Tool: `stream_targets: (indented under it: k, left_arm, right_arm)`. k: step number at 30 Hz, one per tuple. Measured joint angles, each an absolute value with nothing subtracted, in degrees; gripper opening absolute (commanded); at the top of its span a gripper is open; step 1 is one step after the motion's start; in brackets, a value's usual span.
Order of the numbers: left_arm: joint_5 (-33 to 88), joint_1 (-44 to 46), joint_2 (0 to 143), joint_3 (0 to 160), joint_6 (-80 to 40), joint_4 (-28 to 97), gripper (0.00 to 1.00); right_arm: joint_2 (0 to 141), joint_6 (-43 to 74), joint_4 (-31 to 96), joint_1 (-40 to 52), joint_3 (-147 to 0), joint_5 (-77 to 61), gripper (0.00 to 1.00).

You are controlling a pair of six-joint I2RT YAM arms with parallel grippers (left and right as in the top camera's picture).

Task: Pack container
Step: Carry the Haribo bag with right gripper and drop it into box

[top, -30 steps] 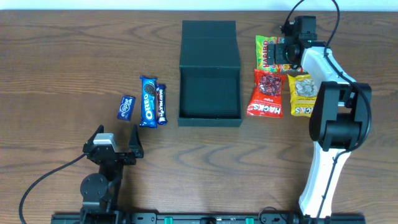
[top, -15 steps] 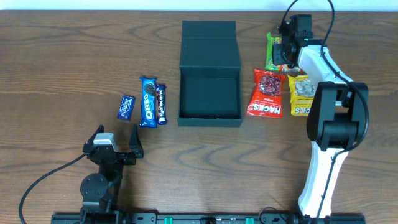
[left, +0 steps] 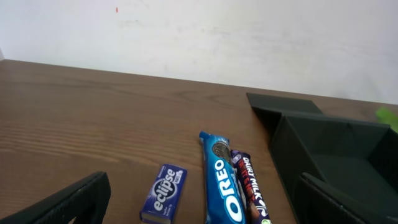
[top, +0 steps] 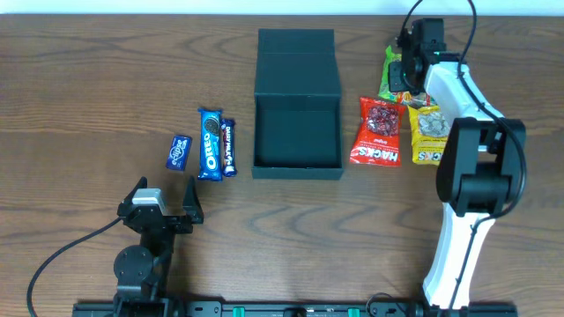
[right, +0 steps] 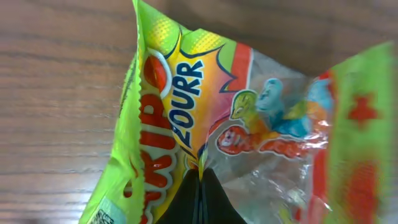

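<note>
And the right gripper [right: 201,186] pinches a lime-green plastic sweets bag [right: 180,81] at the brown wood-grain table [top: 88,70], left gripper [top: 165,195] gaping, plain white wall [left: 186,37] behind.

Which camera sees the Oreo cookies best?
The left wrist view: the Oreo pack lies close and large, its name easy to read. Overhead shows it whole but tiny, beside the Dairy Milk bar. The right wrist view misses it, showing the candy bag instead.
</note>
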State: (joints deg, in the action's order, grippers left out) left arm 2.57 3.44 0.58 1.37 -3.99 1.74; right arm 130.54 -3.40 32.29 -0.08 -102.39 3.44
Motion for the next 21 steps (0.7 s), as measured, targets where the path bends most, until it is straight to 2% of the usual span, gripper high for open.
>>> stream_targets:
  k: [4,10,16,21]
  left_arm:
    - [2.57,3.44,0.58,1.37,-4.01,1.74,0.95]
    - [2.57,3.44,0.58,1.37,-4.01,1.72,0.95]
    - [2.57,3.44,0.58,1.37,-4.01,1.74,0.95]
    - [2.57,3.44,0.58,1.37,-4.01,1.74,0.95]
  right_arm:
    - [121.1,-4.43,32.91,1.93,-102.19,2.33,0.01]
    - [108.97,-12.75,37.41,8.62,-102.37,-8.51,0.01]
    - [108.75,-29.08,43.9,18.31,-102.37,-21.34,0.01]
    - [109.71,-44.29,44.91,27.81,-102.37,-25.41,0.01]
